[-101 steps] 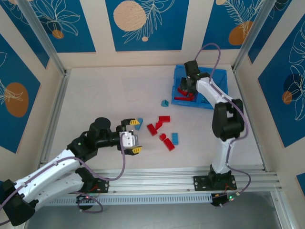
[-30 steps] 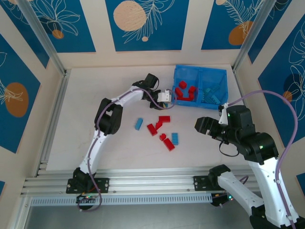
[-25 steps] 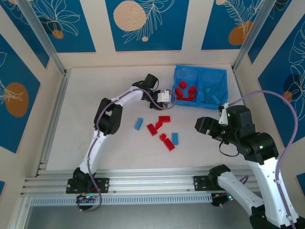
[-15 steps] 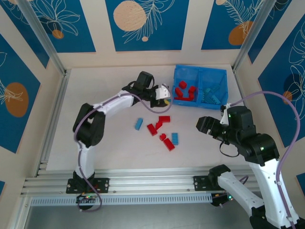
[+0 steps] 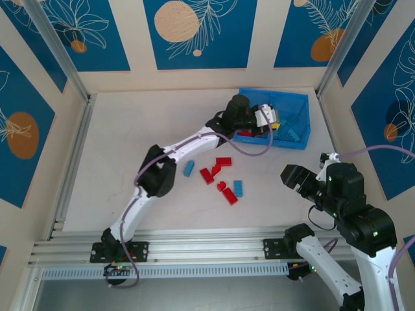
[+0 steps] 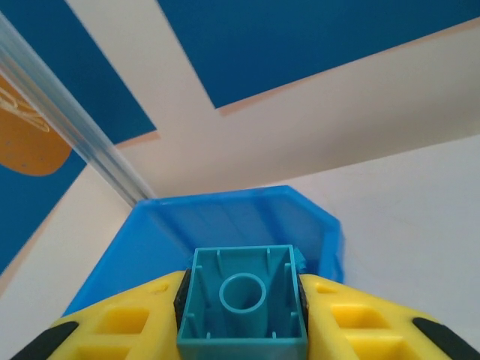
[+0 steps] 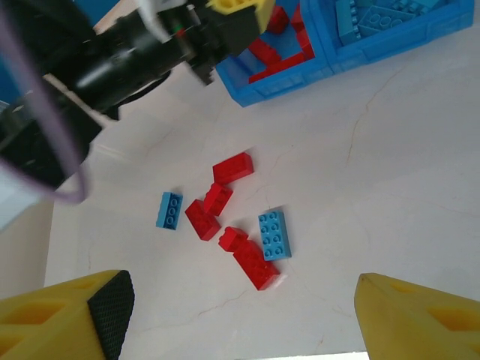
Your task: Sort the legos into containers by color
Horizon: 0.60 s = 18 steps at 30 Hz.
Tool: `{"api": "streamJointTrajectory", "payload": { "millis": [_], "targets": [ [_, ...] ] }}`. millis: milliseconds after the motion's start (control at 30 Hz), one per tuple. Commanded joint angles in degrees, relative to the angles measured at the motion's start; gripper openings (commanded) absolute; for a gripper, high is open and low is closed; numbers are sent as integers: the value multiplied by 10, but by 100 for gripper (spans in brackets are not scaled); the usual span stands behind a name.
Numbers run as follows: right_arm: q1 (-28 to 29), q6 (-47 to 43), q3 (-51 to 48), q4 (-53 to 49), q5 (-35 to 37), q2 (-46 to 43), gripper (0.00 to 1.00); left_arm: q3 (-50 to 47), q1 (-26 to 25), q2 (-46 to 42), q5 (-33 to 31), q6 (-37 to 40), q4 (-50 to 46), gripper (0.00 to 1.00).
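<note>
Pinching a teal lego (image 6: 241,300) in the left gripper (image 5: 273,120), hanging over the blue bin (image 5: 297,102). Holding the right gripper (image 5: 292,176) spread wide, well apart from the bin. Leaving loose red and blue legos (image 5: 224,162) lying on the table (image 5: 130,129).

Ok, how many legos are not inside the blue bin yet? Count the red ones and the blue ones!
Red legos on the table: 5
Blue legos on the table: 2
Teal lego held in the left gripper: 1
Total: 8
</note>
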Motion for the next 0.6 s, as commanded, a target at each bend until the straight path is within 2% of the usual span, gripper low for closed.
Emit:
{"api": "streamJointTrajectory", "payload": {
  "millis": [0, 100, 233, 300, 433, 500, 567],
  "targets": [
    [4, 18, 1, -18, 8, -14, 79, 144, -21, 80, -47, -47, -14, 34],
    [4, 23, -5, -22, 0, -22, 79, 277, -34, 172, -110, -69, -17, 34],
    [4, 31, -12, -32, -7, -34, 79, 308, -39, 219, -188, -94, 26, 32],
    [4, 34, -13, -37, -8, -40, 79, 308, -40, 229, -195, -91, 36, 39],
    [4, 35, -13, -44, -6, -47, 79, 306, -42, 236, -210, -87, 41, 63],
    [4, 36, -12, -44, -7, -47, 79, 305, -41, 235, -216, -85, 40, 70],
    [4, 38, -11, -42, -9, -47, 79, 305, -41, 230, -220, -82, 38, 71]
  ]
}}
